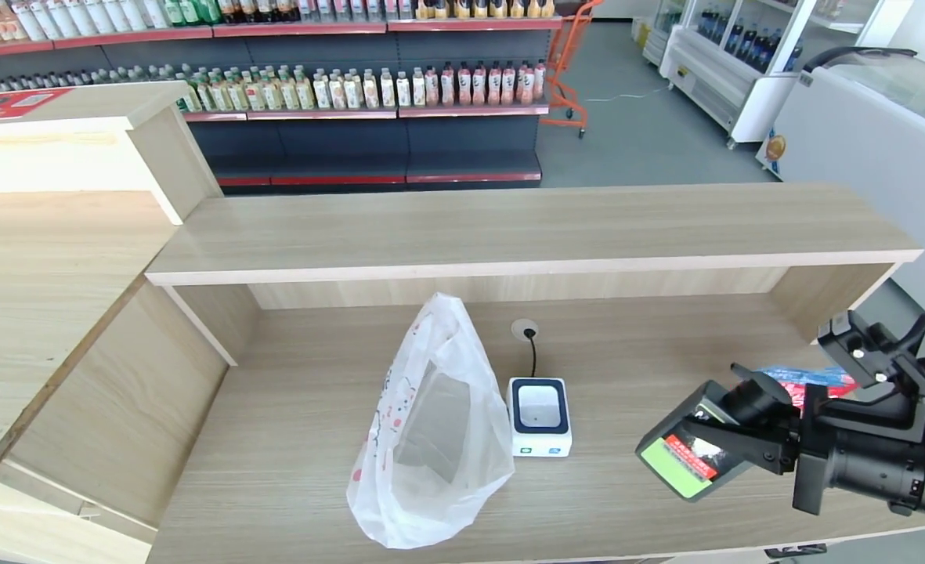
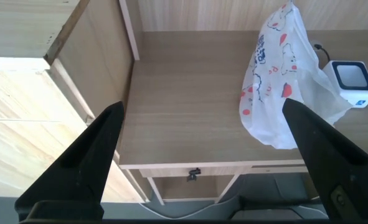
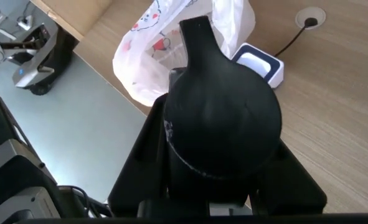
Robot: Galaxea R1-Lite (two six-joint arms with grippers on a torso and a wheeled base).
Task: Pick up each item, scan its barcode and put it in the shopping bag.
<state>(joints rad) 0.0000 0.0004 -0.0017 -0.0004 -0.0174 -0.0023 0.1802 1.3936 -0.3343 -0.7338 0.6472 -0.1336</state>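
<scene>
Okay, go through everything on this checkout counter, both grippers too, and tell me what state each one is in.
shopping bag: standing upright on the counter, boxy shape showing through.
scanner: flat beside the bag, window up, cable attached.
black box: held above the counter.
right gripper: shut on the black box.
left gripper: open, empty.
red and blue packet: lying on the counter, partly hidden.

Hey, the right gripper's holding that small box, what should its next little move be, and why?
Probably swing the box left over the scanner: the right gripper holds it off to the scanner's right, not above its window.
</scene>
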